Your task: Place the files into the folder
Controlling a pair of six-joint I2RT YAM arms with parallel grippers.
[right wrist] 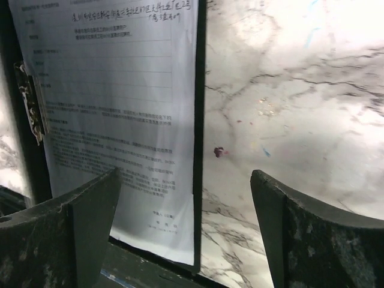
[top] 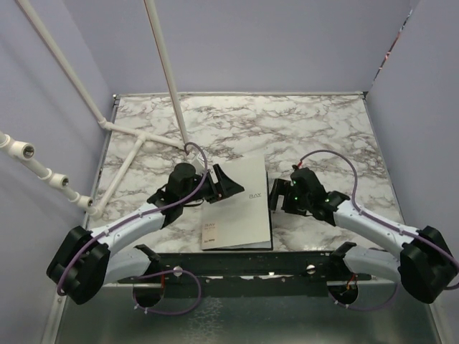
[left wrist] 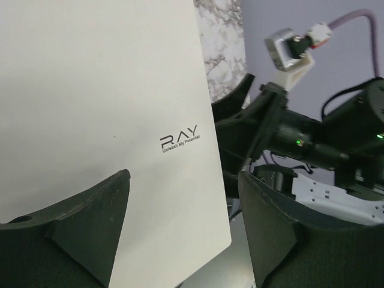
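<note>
Grey flat folder (top: 240, 204) covers white printed sheets (right wrist: 114, 108) on marble desk (top: 315, 129); left jaws and right jaws, apart, are over and beside it, seemingly to close it.

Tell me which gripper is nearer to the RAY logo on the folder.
Right. The right gripper sits just off the edge of the folder beside the RAY logo; the left gripper is above the middle of the cover.

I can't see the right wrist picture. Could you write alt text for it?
A printed sheet lies on the black inside of a folder, with a silver clip at the sheet's left edge. Marble table fills the right side, and the right gripper stands open in the foreground, one dark finger on either side.
</note>
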